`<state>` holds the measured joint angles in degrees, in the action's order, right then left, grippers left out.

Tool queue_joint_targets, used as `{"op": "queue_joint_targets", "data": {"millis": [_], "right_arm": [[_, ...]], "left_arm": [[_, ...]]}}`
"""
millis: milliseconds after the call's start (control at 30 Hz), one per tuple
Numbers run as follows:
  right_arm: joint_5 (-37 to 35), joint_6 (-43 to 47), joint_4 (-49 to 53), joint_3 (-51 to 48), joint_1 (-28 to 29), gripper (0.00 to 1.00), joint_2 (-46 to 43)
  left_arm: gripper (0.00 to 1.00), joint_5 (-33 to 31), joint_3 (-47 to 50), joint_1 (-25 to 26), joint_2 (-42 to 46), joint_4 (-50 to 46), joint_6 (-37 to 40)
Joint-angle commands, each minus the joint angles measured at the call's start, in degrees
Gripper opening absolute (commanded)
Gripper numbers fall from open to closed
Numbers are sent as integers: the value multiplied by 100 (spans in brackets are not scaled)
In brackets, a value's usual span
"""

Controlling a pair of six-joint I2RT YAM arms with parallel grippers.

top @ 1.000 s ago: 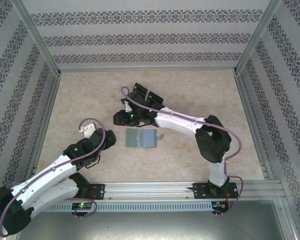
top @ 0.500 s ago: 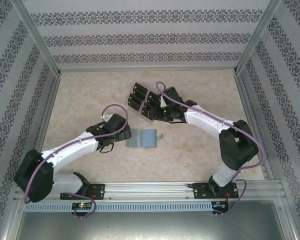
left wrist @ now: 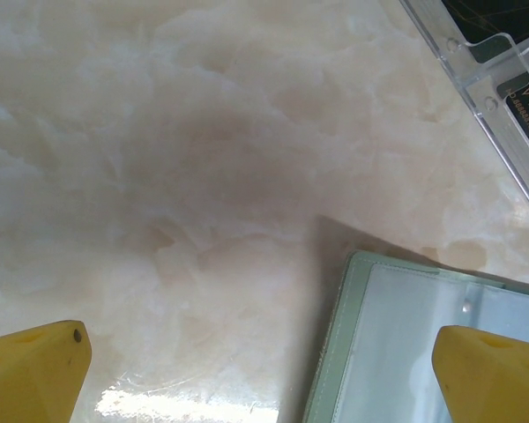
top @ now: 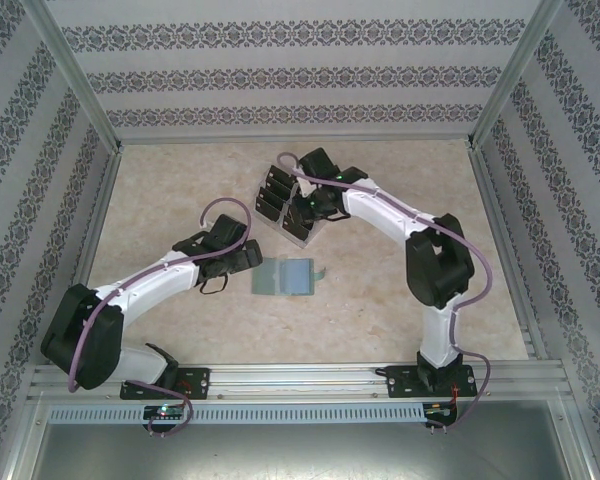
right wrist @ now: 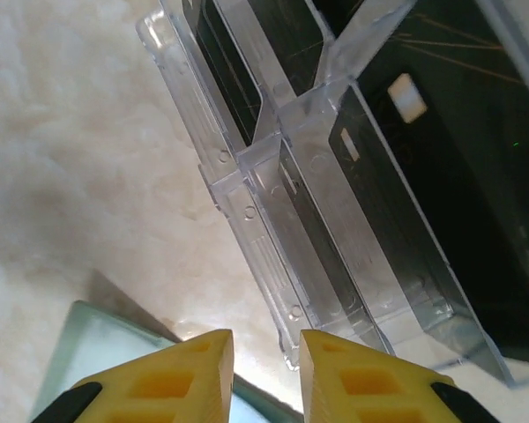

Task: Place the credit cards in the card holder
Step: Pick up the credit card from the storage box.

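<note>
Jaws of the right gripper [right wrist: 266, 348] stand almost together on nothing beside the clear rack [right wrist: 247, 176] holding the credit cards [right wrist: 476, 132], the left gripper [left wrist: 260, 342] gapes wide at the edge of the open card holder [left wrist: 397, 335], so fetching a card seems the step in hand, needing one thin edge pinched.

credit cards [top: 276, 188] in rack [top: 299, 232], card holder [top: 283, 277] before it (apart)

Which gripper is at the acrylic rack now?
The right gripper, jaws narrow, at the clear rack; the left gripper, spread wide, hovers at the green wallet.
</note>
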<state>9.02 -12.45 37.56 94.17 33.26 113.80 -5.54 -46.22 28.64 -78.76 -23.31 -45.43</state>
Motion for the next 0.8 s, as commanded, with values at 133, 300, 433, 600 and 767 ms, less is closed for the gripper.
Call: {"op": "queue_joint_targets", "data": {"millis": [133, 300, 433, 600, 767], "right_arm": [[-798, 688, 712, 779, 339, 28, 577], [-1145, 751, 808, 1013, 409, 27, 837], [-1342, 855, 950, 1203, 434, 27, 1000], [-1481, 976, 1100, 1386, 458, 27, 1172], [-1498, 1040, 1207, 1563, 506, 26, 1360]], "left_arm": [[100, 64, 134, -161, 291, 184, -76], [100, 90, 207, -186, 353, 206, -89], [100, 107, 249, -190, 365, 229, -94], [100, 122, 282, -187, 376, 270, -106], [100, 115, 287, -188, 378, 285, -120]]}}
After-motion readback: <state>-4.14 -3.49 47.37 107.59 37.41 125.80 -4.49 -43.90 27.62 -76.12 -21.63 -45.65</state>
